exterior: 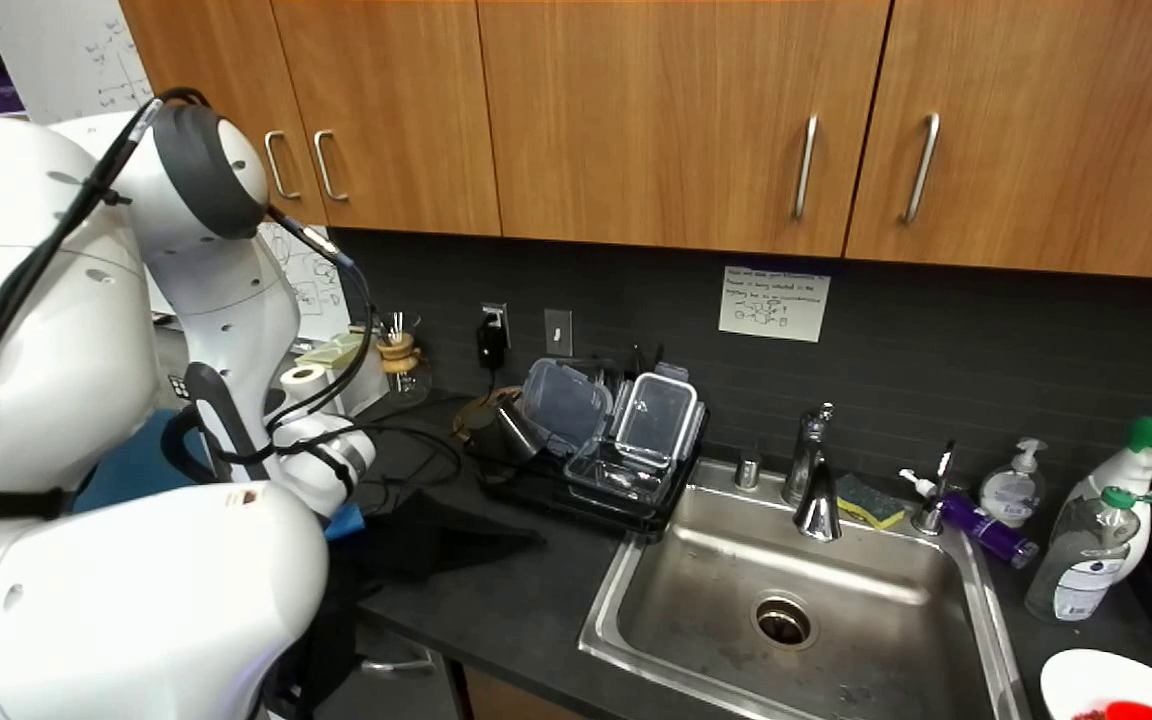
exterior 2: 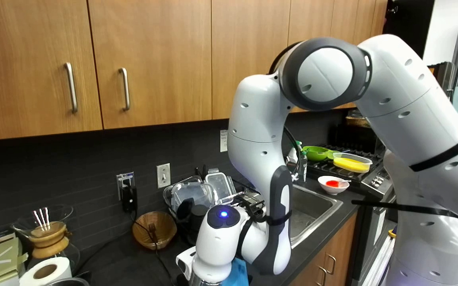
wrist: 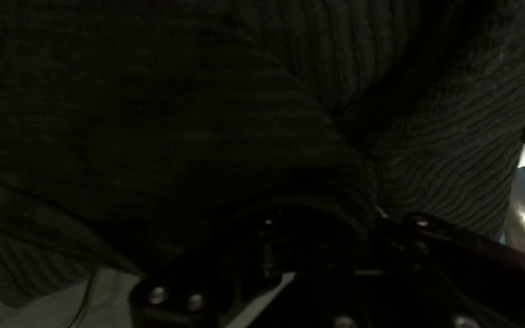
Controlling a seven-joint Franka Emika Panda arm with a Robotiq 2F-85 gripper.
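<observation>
A dark ribbed cloth (wrist: 189, 123) fills most of the wrist view, bunched and folded right in front of my gripper (wrist: 331, 228). The gripper's black fingers stand on either side of a dark fold of the cloth, touching or very near it. The picture there is too dark to tell whether they are closed on it. In an exterior view black cloth (exterior: 456, 535) lies on the dark counter beside the arm and appears to hang over its front edge. The gripper is hidden behind the arm in that view and below the frame in the other exterior view.
A dish rack with clear containers (exterior: 651, 420) stands left of the sink (exterior: 606, 640). A wooden basket (exterior 2: 161, 222), a glass carafe (exterior 2: 48, 240) and a paper roll (exterior 2: 60, 270) stand near the arm. Bottles (exterior: 1086, 570) and a white bowl (exterior: 1086, 675) are beyond the sink.
</observation>
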